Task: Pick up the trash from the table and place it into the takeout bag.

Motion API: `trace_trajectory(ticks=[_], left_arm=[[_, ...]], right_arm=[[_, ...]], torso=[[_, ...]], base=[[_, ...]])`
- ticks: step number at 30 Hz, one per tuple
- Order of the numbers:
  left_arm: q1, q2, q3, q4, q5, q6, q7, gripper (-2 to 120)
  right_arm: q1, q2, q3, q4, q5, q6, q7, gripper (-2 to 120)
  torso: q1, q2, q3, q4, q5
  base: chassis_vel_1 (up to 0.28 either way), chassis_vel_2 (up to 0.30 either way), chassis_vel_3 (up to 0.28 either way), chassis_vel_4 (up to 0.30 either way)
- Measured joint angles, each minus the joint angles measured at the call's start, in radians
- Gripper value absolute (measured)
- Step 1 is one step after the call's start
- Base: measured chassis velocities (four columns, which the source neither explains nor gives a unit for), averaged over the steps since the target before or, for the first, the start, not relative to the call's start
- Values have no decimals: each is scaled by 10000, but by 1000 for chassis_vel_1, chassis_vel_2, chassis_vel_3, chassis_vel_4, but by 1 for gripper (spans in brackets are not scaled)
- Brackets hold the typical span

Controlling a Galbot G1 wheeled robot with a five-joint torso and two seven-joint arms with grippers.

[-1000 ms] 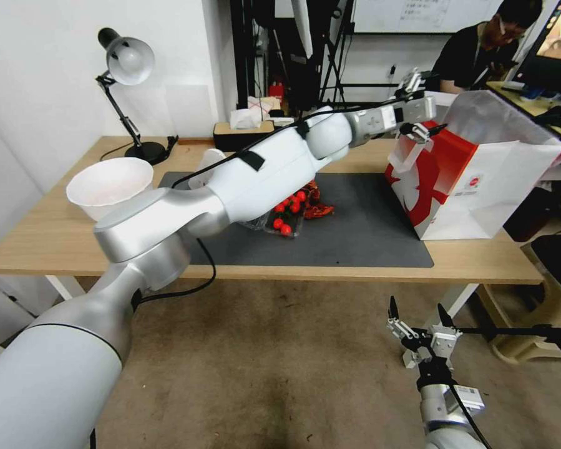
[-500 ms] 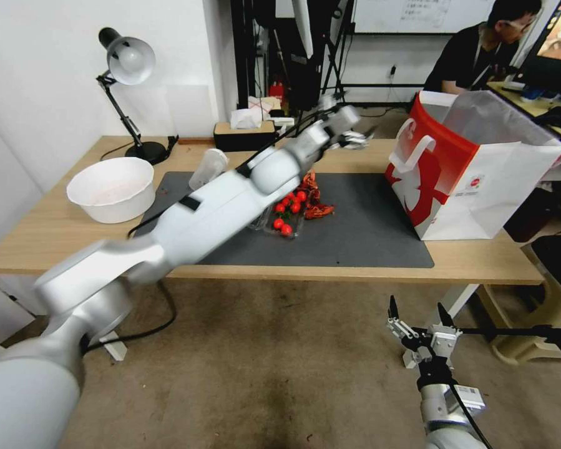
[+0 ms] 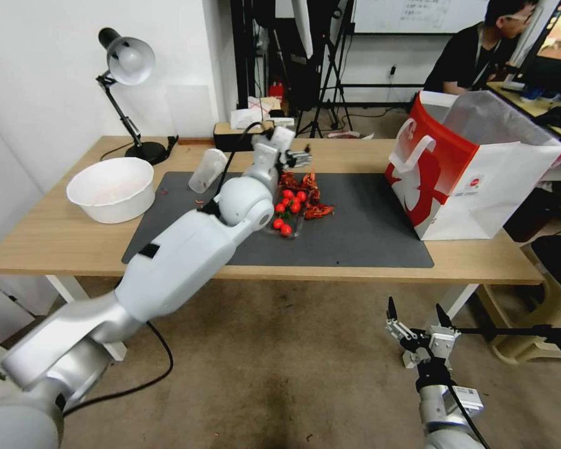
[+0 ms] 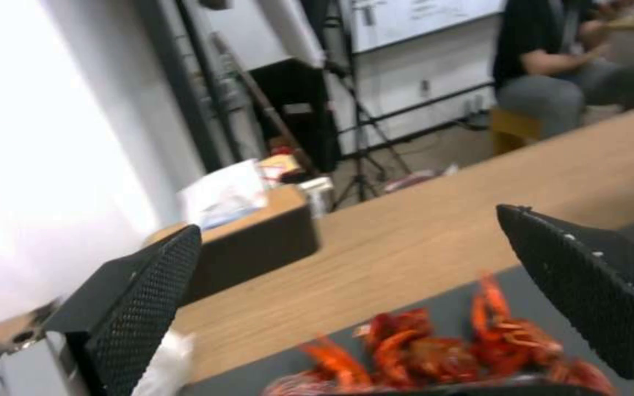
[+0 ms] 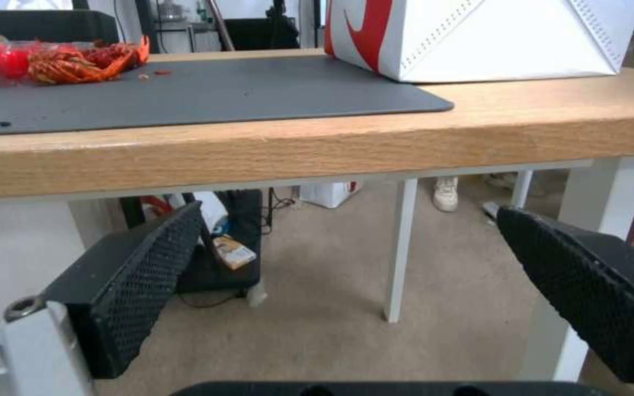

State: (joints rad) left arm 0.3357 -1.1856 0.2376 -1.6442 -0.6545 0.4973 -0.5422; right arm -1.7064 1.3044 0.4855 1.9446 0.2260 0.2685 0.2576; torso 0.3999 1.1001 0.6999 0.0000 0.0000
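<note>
The left gripper [image 3: 300, 157] hovers over the far edge of the dark mat [image 3: 367, 231], fingers spread and empty. The left arm hides part of the cherry tomato tray [image 3: 286, 221]. The red trash [image 3: 308, 196] beside it is blurred. A clear plastic cup [image 3: 206, 169] lies tilted. The takeout bag [image 3: 480, 171] stands on the light-wood table [image 3: 480, 262]. The right gripper [image 3: 417, 324] hangs parked below, fingers apart.

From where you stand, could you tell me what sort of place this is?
Probably a robotics lab or office set up as a dining scene: tripod stands and a whiteboard behind a light-wood table with a desk lamp and a takeout bag.
</note>
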Motion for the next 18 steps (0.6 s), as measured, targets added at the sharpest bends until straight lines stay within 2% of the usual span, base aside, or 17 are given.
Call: trace_trajectory(ticks=[3, 5, 9, 12, 13, 16, 18], left_arm=[[736, 375, -564, -658, 98, 76, -97, 100], [906, 459, -662, -759, 152, 50, -57, 100], [1943, 807, -1264, -1227, 558, -303, 346, 100], [3213, 996, -2227, -1798, 892, -543, 708, 100], [3213, 996, -2227, -1798, 892, -543, 708, 100], [4314, 1132, -3153, -2267, 1360, -901, 1032, 100], [4653, 1168, -3409, -2408, 1508, -1073, 1120, 100]], right_arm=[[-22, 11, 11, 13, -12, 5, -6, 100], [-23, 18, 11, 15, -22, 6, -6, 100], [-27, 94, -18, 49, -127, 7, -12, 100], [-29, 131, -47, 72, -165, 8, -23, 100], [-29, 131, -47, 72, -165, 8, -23, 100], [-26, 134, -87, 72, -166, 10, -42, 100], [-24, 133, -99, 70, -159, 22, -72, 100]], torso=[[0, 0, 0, -1, 0], [0, 0, 0, 0, -1], [0, -1, 0, 0, -2], [0, -2, 1, 2, -4], [0, -2, 1, 2, -4], [0, -1, 1, 0, -1], [0, -1, 0, 0, -1]], base=[[0, 0, 0, 0], [0, 0, 0, 0], [0, 0, 0, 0], [0, 0, 0, 0], [0, 0, 0, 0], [0, 0, 0, 0], [0, 0, 0, 0]])
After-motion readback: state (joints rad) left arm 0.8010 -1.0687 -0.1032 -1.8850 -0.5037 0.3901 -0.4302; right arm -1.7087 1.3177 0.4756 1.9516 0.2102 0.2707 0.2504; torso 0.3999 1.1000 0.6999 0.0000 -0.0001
